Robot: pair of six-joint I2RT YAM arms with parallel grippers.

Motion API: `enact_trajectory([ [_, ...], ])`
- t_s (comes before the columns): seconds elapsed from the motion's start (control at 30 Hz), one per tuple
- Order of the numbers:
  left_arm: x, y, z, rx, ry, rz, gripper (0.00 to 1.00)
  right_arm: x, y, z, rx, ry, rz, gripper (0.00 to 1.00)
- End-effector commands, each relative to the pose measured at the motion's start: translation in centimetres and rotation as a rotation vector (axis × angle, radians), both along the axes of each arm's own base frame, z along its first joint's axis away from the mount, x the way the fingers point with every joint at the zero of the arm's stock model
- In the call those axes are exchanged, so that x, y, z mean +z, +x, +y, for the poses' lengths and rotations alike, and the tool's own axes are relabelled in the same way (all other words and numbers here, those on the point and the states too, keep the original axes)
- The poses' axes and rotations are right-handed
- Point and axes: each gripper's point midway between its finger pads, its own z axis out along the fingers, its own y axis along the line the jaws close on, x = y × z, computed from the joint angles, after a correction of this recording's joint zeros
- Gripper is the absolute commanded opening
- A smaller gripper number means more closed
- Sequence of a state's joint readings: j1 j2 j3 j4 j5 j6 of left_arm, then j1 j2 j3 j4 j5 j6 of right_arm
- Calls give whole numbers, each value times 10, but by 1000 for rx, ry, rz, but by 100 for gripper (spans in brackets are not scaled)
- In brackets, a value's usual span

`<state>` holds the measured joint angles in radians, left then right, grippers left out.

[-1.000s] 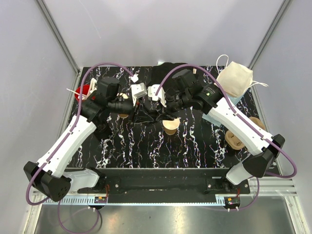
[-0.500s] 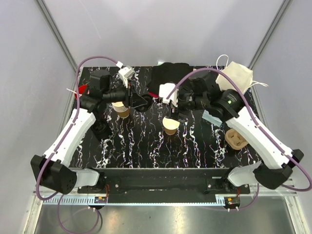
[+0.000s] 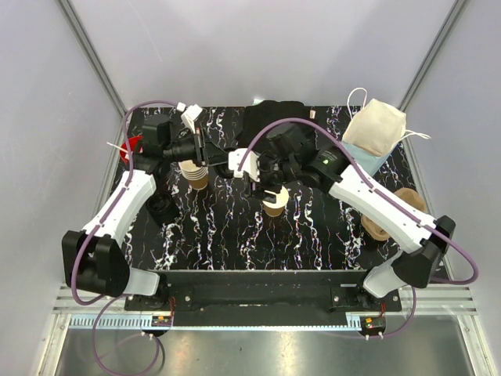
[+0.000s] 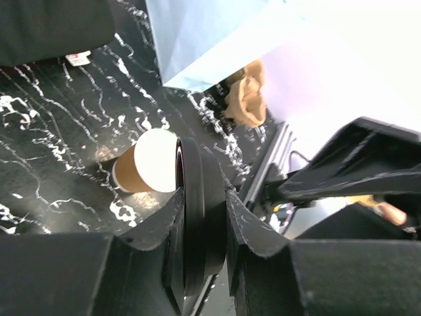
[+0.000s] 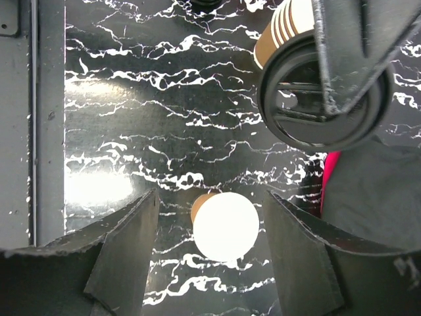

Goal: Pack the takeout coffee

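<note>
We see the small tan-brown paper cup (image 5: 225,226), cream-lined and unlidded, upright on the black white-veined tabletop (image 5: 131,131) beneath the right gripper (image 5: 209,201), jaws spread, while the left gripper (image 4: 204,209) pinches a round black plastic lid (image 4: 197,164) edge-on.

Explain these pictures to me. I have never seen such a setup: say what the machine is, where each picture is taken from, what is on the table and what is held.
Two robot arms are bolted at the near edge of a black marbled table. One picture looks down from above. The other two come from a camera on each arm's wrist. On the table stand an open paper cup, a stack of cups, a red cup and, at the right, a pale bag. The left gripper pinches a black lid between its fingers. The right gripper is open, holds nothing and hangs over the open paper cup.
</note>
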<state>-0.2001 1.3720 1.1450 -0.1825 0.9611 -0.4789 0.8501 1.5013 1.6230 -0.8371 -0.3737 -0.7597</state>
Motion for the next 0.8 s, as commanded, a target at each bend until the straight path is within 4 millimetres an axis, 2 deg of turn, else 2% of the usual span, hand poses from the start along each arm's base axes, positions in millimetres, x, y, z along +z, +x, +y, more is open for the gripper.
enact_trajectory([
  [0.0,20,-2,-2,-53,-104,-17,15,26,8,21,11,61,-73,70],
  [0.17,17,-2,0,-52,-124,11,15,17,9,35,26,41,-82,68],
  [0.4,11,-1,1,-40,-132,32,14,20,12,48,37,40,-102,66],
  [0.53,11,1,3,-31,-134,34,13,11,14,56,43,27,-94,64],
  [0.77,9,1,4,-29,-141,42,13,4,25,70,21,28,-104,62],
])
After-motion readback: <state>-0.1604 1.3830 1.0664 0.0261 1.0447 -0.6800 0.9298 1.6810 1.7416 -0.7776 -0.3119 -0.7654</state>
